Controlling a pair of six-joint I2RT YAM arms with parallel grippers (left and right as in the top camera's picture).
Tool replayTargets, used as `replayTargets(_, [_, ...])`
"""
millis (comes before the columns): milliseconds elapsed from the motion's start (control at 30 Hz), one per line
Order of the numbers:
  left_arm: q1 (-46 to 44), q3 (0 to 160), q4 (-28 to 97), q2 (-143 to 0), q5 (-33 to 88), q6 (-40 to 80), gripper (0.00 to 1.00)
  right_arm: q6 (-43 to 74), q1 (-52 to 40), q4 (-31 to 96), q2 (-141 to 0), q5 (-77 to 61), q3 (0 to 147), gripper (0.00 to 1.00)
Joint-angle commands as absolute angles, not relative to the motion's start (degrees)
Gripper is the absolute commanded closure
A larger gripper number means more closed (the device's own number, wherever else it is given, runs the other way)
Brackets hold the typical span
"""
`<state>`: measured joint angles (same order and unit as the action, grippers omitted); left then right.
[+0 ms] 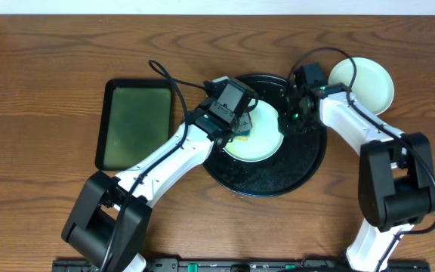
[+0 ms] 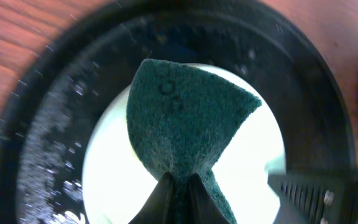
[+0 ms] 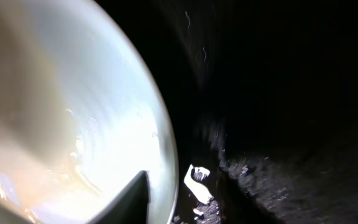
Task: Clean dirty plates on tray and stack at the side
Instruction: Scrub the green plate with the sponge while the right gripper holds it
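Observation:
A pale plate lies on the round black tray. My left gripper is shut on a dark green scouring sponge, which is pressed on the plate in the left wrist view. My right gripper sits at the plate's right rim. In the right wrist view one finger lies on the inside of the plate and the other outside the rim, with the jaws open around the rim. Another pale green plate rests on the table right of the tray.
A rectangular black-rimmed green tray lies left of the round tray. White foam specks dot the black tray's wet surface. Bare wooden table surrounds everything.

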<state>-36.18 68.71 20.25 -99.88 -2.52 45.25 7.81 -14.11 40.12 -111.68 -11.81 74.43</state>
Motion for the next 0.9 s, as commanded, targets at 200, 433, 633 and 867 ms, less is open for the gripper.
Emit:
replayTargets(200, [-36.32,68.18,20.51,-100.86,0.84,45.78,0.92,-6.26,-14.39,34.11,-108.99,-10.33,80.36,0.42])
replayTargets(433, [-36.32,68.18,20.51,-100.86,0.84,45.78,0.93,-4.32,-14.24,34.35,-112.99,-11.53,80.36,0.47])
replayTargets(633, [-36.32,68.18,20.51,-100.86,0.84,45.78,0.93,-2.85,-14.31,39.64,-116.51,-14.06,80.36,0.57])
replayTargets(867, [-36.32,68.18,20.49,-100.86,0.84,45.80,0.92,-2.42,-14.35,41.12,-118.56,-12.34,80.29,0.72])
